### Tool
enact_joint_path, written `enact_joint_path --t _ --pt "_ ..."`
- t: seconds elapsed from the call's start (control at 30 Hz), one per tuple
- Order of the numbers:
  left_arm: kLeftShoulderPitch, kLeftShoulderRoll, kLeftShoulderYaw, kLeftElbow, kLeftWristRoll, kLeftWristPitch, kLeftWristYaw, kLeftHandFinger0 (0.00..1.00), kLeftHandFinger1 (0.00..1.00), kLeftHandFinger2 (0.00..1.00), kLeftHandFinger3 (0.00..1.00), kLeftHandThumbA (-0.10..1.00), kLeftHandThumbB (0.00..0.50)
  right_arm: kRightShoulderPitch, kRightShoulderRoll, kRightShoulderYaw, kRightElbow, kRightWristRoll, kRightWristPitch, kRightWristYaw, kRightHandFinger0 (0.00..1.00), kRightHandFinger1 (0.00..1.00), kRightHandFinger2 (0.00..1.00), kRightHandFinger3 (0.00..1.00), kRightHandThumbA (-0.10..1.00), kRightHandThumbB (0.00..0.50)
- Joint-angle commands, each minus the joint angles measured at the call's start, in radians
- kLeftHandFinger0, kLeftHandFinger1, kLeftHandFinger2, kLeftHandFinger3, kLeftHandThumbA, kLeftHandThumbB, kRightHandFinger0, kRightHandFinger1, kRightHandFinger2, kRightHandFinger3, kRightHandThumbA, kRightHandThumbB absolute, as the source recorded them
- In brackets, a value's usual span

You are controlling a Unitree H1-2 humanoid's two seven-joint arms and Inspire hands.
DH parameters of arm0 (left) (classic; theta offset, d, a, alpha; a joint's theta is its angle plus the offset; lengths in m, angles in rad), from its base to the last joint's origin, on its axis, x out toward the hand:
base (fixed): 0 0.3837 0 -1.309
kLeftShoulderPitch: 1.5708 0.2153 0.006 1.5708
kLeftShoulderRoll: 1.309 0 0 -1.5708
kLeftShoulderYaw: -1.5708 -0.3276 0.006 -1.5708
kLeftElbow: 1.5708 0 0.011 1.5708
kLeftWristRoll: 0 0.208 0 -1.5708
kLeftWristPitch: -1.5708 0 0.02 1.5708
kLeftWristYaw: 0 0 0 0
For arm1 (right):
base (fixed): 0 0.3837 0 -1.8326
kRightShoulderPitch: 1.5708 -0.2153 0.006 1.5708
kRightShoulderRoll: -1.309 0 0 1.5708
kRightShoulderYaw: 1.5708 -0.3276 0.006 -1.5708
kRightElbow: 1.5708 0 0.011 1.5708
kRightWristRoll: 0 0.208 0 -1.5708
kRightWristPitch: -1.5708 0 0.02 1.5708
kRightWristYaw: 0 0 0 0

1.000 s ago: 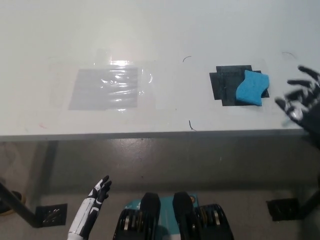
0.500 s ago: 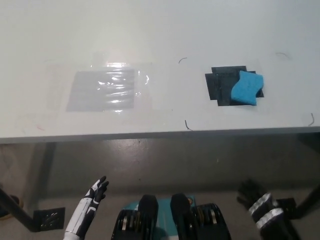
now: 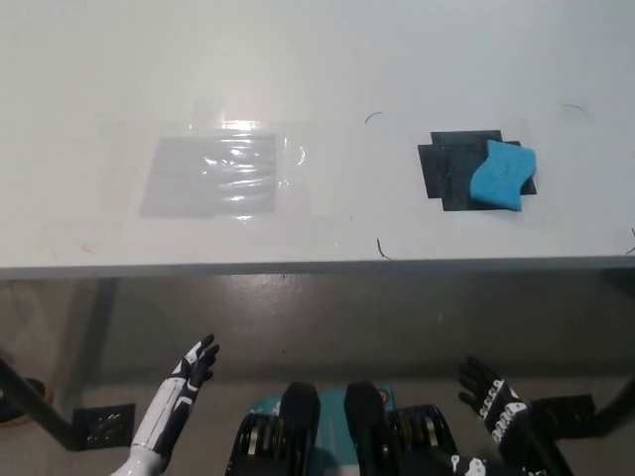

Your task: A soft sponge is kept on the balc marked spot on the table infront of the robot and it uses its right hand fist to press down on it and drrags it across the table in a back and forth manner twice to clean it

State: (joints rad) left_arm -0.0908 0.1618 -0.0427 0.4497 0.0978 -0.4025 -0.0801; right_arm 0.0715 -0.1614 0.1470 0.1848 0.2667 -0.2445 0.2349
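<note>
We see our black right hand (image 3: 491, 399) low at the bottom right, below the table's front edge, fingers spread apart and holding nothing, touching nothing. Our white left hand (image 3: 190, 375) rests at the lower left, also under the edge, fingers extended and empty. The blue sponge (image 3: 501, 176) lies on the right part of the black marked spot (image 3: 452, 176), overhanging its right side, near the front edge of the white table (image 3: 317, 59). A shiny clear film patch (image 3: 213, 176) lies well apart to the left, with bare tabletop between them.
</note>
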Motion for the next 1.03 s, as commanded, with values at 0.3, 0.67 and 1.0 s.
enact_joint_path --t 0.3,0.67,1.0 --pt "0.009 -0.012 0.006 -0.082 -0.015 0.039 0.007 1.0 1.0 1.0 1.0 1.0 0.246 -0.025 0.024 -0.059 -0.043 -0.018 -0.027 0.001 1.0 1.0 1.0 1.0 1.0 0.312" --pt "0.017 -0.035 0.018 -0.086 -0.03 0.046 0.016 1.0 1.0 1.0 1.0 1.0 0.21 -0.097 0.014 -0.084 -0.003 -0.058 -0.024 -0.002 1.0 1.0 1.0 1.0 1.0 0.197" --pt "0.068 -0.044 0.031 -0.095 -0.021 0.03 0.028 1.0 1.0 1.0 1.0 1.0 0.276 -0.086 0.002 -0.084 0.014 -0.066 -0.017 0.016 1.0 1.0 1.0 1.0 1.0 0.135"
